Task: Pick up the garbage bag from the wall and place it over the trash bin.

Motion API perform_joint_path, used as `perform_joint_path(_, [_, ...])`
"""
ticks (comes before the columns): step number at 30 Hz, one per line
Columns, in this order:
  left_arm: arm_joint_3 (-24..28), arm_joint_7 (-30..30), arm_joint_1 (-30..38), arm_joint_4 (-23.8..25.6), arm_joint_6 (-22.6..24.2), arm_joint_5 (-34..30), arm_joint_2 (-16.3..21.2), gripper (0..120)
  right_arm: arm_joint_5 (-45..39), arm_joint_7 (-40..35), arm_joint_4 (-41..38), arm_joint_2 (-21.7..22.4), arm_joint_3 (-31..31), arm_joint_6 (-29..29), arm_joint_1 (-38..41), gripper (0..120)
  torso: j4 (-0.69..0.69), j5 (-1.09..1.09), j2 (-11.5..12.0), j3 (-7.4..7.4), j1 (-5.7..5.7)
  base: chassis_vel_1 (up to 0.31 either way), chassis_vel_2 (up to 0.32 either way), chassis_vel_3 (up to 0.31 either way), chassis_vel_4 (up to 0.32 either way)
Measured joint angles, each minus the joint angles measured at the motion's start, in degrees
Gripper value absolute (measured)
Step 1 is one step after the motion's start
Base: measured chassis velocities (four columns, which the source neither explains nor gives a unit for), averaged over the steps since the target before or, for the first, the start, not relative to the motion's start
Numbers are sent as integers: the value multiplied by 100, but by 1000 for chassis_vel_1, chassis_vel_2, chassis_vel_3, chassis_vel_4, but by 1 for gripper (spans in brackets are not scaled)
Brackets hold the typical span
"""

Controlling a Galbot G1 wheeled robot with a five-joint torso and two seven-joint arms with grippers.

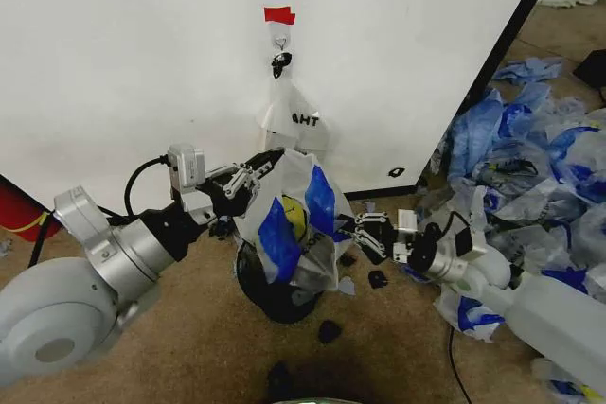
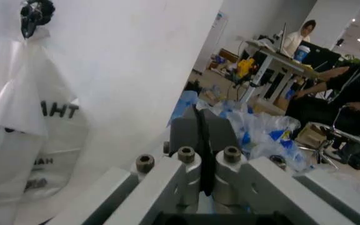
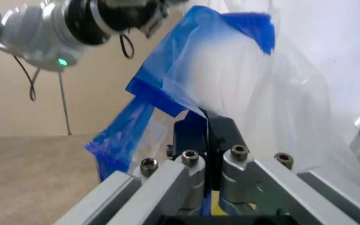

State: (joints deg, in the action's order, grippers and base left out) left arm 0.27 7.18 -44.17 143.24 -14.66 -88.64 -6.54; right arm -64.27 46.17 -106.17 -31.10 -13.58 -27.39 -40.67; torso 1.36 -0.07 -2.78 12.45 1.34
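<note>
The floor [image 1: 189, 328] is brown carpet, and a big white wall [image 1: 142, 63] stands at the back with a black strip down its right edge. A bit of red tape [image 1: 279, 15] is stuck high on the wall, and a hook [image 1: 280, 43] sits just under it. A thin white bag [image 1: 294, 115] with black letters hangs from the hook, straight down. To the right of the wall, a heap of blue and white bags [image 1: 540, 149] lies on the floor. A red thing [image 1: 19, 210] peeks out at the far left, low by the wall.

The garbage bag [image 1: 294, 224] is in front of the wall, below the hanging bag. It has a yellow smiley face and blue patches. It is held up tall, its long side running up and down, and its top leans a little to the left. Its lower part hangs down over the black bin [image 1: 275, 295], which sits on the floor right under it.

The left gripper [image 1: 248, 177] is at the bag's top left edge. Its fingers are pressed together, pinching the thin plastic. The right gripper [image 1: 365, 234] is lower, at the bag's right side. Its fingers are closed tight too, with blue and clear plastic caught between them. The bag is stretched between the two grippers.

A few small dark bits [image 1: 329, 331] lie on the carpet near the bin.
</note>
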Motion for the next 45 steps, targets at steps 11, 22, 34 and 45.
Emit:
perform_joint_path(11, [-1, 44, 16, 0, 7, 52, -55, 0, -582, 132, -250, 312, 419, 87, -147, 0, -1, 1, 0, 0, 0, 0, 0, 0, 0])
perform_joint_path(22, [20, 82, -57, 0, -6, 119, -185, 0, -1081, 368, -545, 1086, 632, 205, -90, 0, 0, 0, 0, 0, 0, 0, 0, 0, 0])
perform_joint_path(34, [66, -46, -42, 0, 55, 17, -180, 3, -1284, 200, -702, 1162, 642, 168, -100, 0, -1, 2, 0, 0, 0, 0, 0, 0, 0])
perform_joint_path(45, [-114, 24, 12, -11, 124, -336, -128, 45, -1166, -90, -654, 1013, 641, 49, -133, 0, 0, 1, 0, 0, 0, 0, 0, 0, 0])
